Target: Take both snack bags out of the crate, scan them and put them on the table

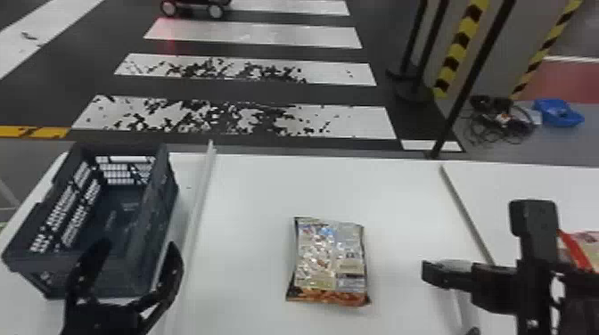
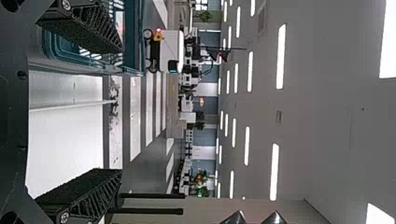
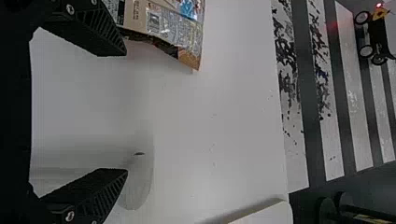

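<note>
Crate (image 1: 167, 196) sat left, near end partly hidden by my open left gripper (image 1: 140, 247). Foil snack bag (image 1: 330, 258) lay mid white table (image 1: 249, 187). My right gripper (image 1: 450, 301) was spread; its arm hid part of the red-trimmed bag (image 1: 583, 247), cut off far right. Crosswalk (image 1: 356, 124) ran beyond.

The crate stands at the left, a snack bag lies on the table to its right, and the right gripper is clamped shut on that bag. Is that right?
Not quite: the right wrist view shows the right gripper open, with nothing between its fingers. The crate does stand at the left, with the snack bag on the table to its right.
</note>
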You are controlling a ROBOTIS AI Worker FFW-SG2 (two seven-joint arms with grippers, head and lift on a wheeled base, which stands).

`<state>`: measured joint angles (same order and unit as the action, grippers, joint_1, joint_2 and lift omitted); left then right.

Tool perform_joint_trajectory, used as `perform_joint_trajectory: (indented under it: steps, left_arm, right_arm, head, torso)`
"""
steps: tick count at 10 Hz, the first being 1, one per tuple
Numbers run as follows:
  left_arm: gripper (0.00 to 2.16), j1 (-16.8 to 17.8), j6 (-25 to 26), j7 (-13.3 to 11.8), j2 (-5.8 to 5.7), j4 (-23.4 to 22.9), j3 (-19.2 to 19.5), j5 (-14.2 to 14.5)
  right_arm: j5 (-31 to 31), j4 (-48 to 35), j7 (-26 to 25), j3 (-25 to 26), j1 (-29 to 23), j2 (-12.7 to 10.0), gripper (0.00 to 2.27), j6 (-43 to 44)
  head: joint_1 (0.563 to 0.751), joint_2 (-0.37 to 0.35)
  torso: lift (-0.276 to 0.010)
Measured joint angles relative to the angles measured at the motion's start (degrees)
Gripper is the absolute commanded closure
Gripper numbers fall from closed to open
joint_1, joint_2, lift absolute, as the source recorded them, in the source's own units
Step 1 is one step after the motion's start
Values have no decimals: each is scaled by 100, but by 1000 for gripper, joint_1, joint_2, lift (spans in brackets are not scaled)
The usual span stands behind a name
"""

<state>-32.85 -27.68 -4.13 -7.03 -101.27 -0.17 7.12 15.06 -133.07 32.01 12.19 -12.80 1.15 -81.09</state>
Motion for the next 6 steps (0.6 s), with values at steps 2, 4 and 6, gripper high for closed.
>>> perform_joint_trajectory:
  steps: [2,4,6]
  left_arm:
    - [83,7,-52,0,0,37,0,8]
    - [83,7,-65,0,0,46,-8,8]
    - [83,6,-81,0,-6,74,-9,15]
  right_arm:
    - [51,86,166,110,-33,94,103,-13]
    - [-34,421,253,165,18,168,83,34]
    - [-70,792,254,207,98,234,83,91]
  head:
    - [695,-98]
    - [695,-101]
    - [695,-109]
  torso:
    - [-91]
    - [-91]
    - [-91]
